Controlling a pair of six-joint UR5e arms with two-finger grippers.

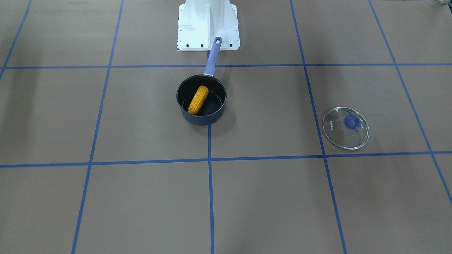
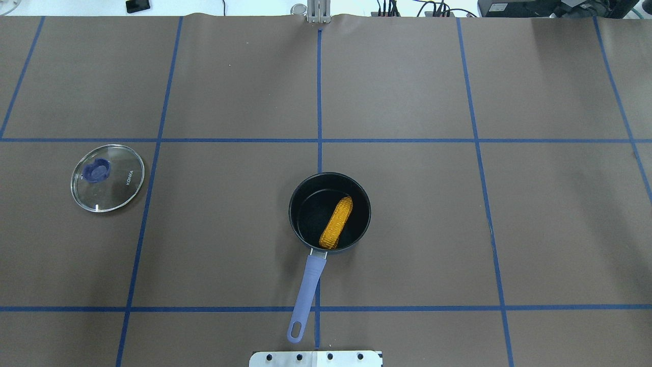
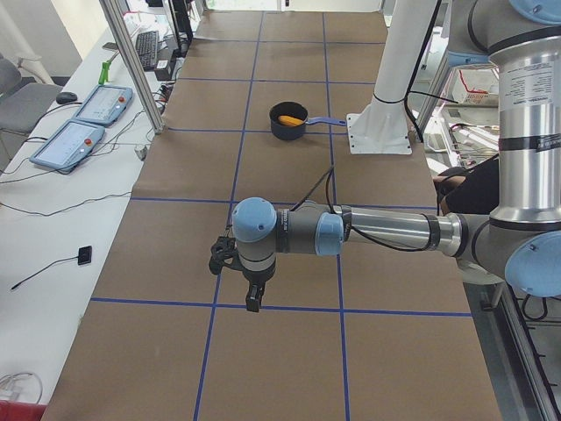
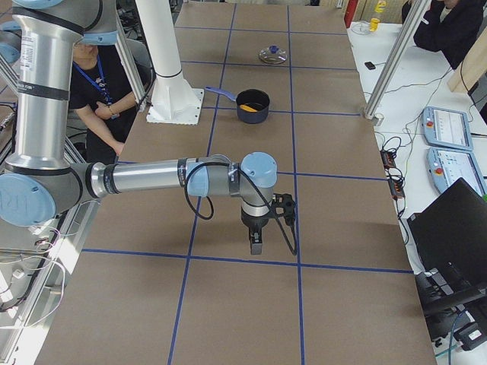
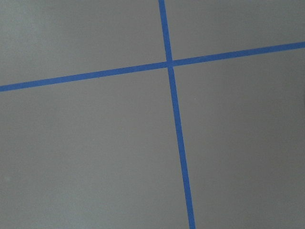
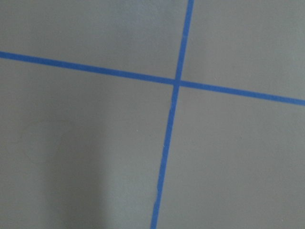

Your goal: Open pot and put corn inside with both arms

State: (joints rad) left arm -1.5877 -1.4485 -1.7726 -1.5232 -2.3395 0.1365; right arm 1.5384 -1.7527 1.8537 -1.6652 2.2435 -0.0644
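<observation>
Brown paper covers the table (image 2: 407, 229), ruled into squares by blue tape lines (image 2: 319, 102). We note the pot (image 2: 311, 206) standing uncovered near the table's middle, its handle (image 2: 307, 293) pointing toward the white base block (image 1: 208, 24). The corn (image 2: 336, 222) lies slantwise inside the pot on its black bottom, one end close to the wall at the handle side. The glass lid (image 2: 114, 191) lies flat on the robot's left side, well apart from the pot.

Both arms reach out level over the table's ends. The left gripper (image 3: 252, 296) and right gripper (image 4: 256, 242) point down above the paper, far from the pot. They show only in the side views, so we cannot tell how the jaws stand. Both wrist cameras see only paper and a tape crossing.
</observation>
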